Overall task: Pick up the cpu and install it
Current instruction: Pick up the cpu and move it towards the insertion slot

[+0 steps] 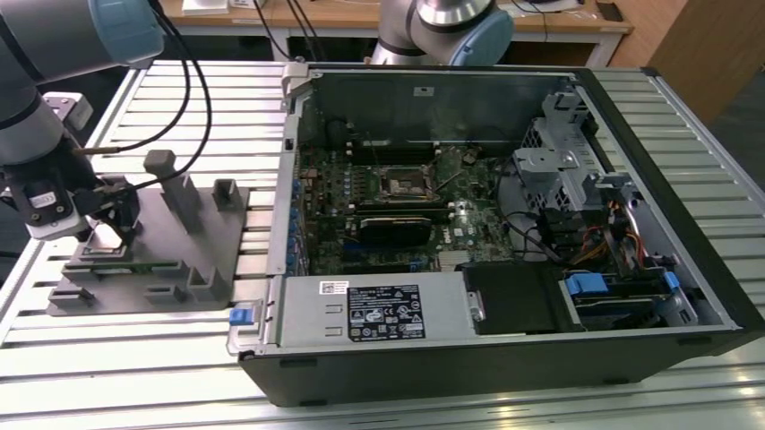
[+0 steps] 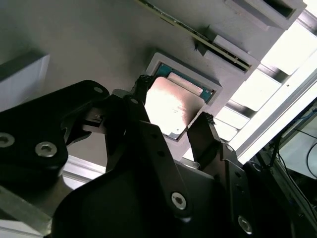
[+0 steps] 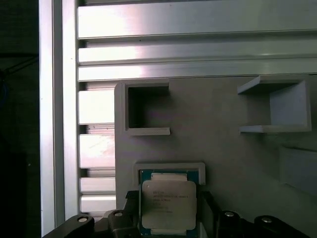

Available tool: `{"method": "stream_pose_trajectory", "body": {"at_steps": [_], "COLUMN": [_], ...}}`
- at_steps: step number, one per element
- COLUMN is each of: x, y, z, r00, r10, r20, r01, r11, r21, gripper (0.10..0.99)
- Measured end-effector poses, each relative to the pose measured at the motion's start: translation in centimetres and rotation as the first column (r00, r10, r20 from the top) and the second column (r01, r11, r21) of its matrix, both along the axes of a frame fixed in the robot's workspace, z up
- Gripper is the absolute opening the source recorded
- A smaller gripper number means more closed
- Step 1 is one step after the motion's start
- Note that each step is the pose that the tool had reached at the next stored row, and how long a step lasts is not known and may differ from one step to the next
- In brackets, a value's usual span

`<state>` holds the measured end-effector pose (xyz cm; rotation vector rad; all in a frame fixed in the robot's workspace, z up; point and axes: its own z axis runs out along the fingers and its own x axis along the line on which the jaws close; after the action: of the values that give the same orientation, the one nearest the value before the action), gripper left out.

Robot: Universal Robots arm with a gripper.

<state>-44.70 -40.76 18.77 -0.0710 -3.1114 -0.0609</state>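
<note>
1. The slatted metal table point(image 1: 156, 358) runs under the gripper point(image 1: 106, 228) and everything else.
2. The open computer case point(image 1: 478, 376) lies on its side well away from the gripper, past the fixture. Its motherboard socket point(image 1: 404, 184) faces up, far from the fingertips.
3. The arm point(image 1: 30, 107) reaches down from above, with the gripper at its lower end.
4. The grey fixture point(image 1: 132, 300) sits directly beneath the gripper. Its upright blocks stand just beyond the fingers, towards the case.
5. The gripper is spread, with one finger point(image 2: 200, 131) on each side of the chip, low and close to its edges. No squeeze on the chip shows yet.
6. The cpu point(image 2: 171, 106) lies flat between the fingertips in a shallow square recess of the fixture, with its pale metal lid facing up towards the wrist.
   - It looks light, thin and rigid, so it should take little force to lift.
   - The smooth lid and thin edges probably give little purchase.
   - The best hold is likely on two opposite edges, kept level, since a tilt could wedge it against the recess wall.
   - The underside is probably delicate, so it should not be scraped or dropped.
</note>
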Motion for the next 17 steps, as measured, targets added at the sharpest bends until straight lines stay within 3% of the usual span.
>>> {"method": "stream_pose_trajectory", "body": {"at_steps": [5,14,17], "x": [-0.40,-0.49,-0.48], "y": [0.01,0.00,0.00], "z": [0.01,-0.29,-0.28], "r00": [0.9999,0.9999,0.9999], "r10": [0.000,0.000,0.000], "r20": [0.0150,0.0160,0.0168], "r01": [0.000,0.000,0.000], "r11": [1.0000,1.0000,1.0000], "r21": [0.000,0.000,0.000], "gripper": [0.608,0.608,0.533]}}
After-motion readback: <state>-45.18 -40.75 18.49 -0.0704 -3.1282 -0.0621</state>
